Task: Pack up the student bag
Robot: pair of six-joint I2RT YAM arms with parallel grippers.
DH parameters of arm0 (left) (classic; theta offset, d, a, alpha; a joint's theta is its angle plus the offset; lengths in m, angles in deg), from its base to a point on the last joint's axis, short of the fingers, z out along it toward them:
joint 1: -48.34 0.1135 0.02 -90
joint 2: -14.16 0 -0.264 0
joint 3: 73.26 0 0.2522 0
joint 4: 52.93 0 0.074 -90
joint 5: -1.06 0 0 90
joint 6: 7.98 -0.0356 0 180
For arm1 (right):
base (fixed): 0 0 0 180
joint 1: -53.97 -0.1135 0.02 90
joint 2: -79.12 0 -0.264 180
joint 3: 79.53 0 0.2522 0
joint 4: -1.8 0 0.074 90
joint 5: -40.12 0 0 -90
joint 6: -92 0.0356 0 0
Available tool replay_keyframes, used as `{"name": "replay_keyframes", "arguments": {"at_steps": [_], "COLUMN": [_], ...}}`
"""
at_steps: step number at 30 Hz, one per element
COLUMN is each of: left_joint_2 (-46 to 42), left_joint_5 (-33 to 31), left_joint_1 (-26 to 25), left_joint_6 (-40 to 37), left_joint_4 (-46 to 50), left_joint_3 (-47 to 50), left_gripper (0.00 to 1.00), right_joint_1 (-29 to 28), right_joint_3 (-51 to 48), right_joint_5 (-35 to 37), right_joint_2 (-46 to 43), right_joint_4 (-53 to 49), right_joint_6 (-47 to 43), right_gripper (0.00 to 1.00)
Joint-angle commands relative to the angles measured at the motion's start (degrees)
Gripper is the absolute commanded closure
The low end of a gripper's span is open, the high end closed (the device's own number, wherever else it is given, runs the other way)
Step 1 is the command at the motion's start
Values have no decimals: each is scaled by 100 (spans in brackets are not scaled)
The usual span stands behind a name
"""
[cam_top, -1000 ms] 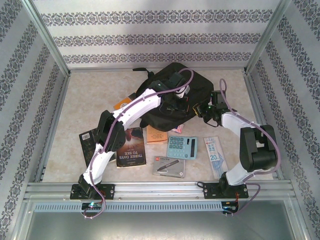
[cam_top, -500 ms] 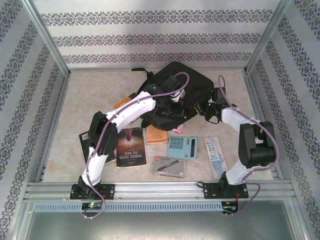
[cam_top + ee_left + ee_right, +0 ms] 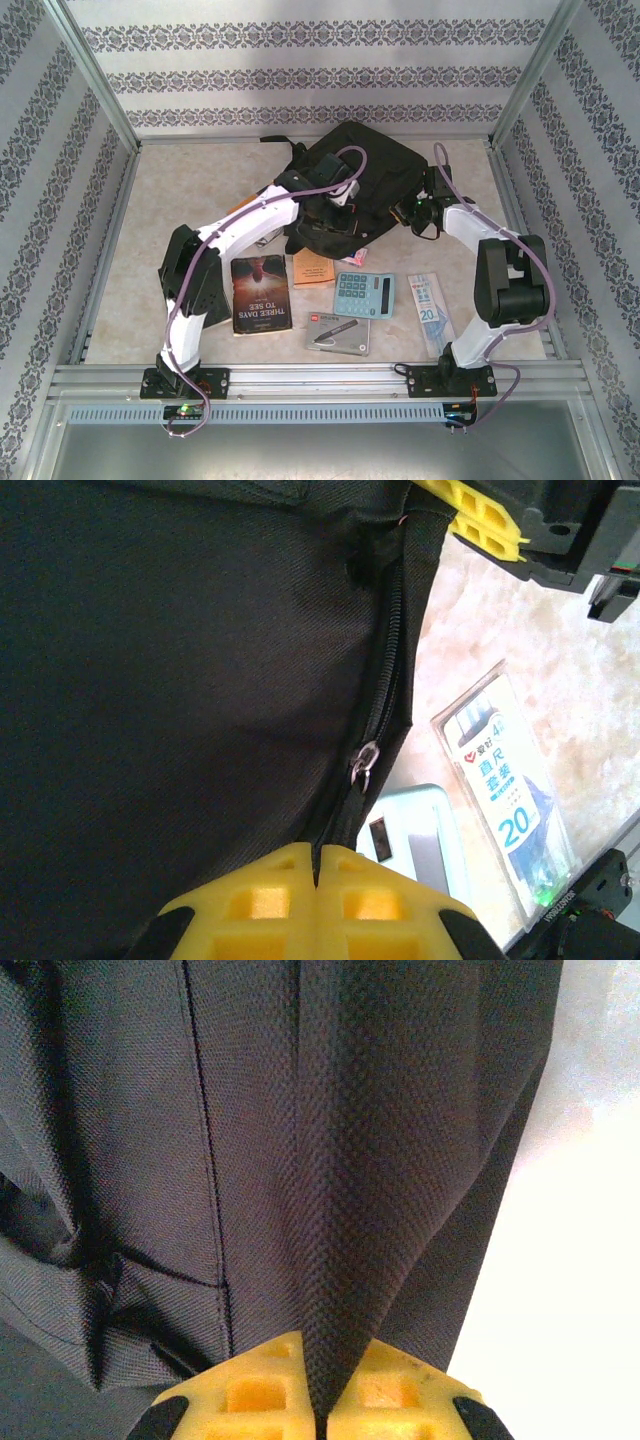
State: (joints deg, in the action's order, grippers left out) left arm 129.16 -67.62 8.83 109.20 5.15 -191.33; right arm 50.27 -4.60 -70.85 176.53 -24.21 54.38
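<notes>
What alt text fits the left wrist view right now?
The left gripper, jaws shut, pinches the black student bag along its zipper seam, near the silver zipper pull. Right of the bag, on the marbled table, lie a pale blue calculator and a packaged ruler.

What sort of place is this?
Likely a staged robot test cell, not a real room: aluminium frame around a marble-look tabletop, patterned wallpaper panels on three sides, student bag and calculator laid out.
</notes>
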Motion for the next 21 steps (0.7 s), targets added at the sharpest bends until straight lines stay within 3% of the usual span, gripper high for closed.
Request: {"name": "replay_keyframes", "arguments": {"at_steps": [1,13,17,21], "left_joint_2": [-367,-505,-465,-138], "left_joint_5": [-64,-172,28,345], "left_joint_1": [221,415,413,413], "left_joint_6": [-175,-453,-342,-210], "left_joint_4": [50,253,73,43], "left_joint_3": [120,85,18,-483], "left_gripper": [100,100,100,100], "right_joint_1": [185,498,396,309], "right_joint_3": [302,838,932,782], "right_joint_5": [523,569,333,433], "right_joint_2": [125,274,160,-283], "right_joint_4": [-274,-766,-785,-1041], "right_joint_6": [-354,-632,-515,-190], "right_gripper": [100,100,65,48]}}
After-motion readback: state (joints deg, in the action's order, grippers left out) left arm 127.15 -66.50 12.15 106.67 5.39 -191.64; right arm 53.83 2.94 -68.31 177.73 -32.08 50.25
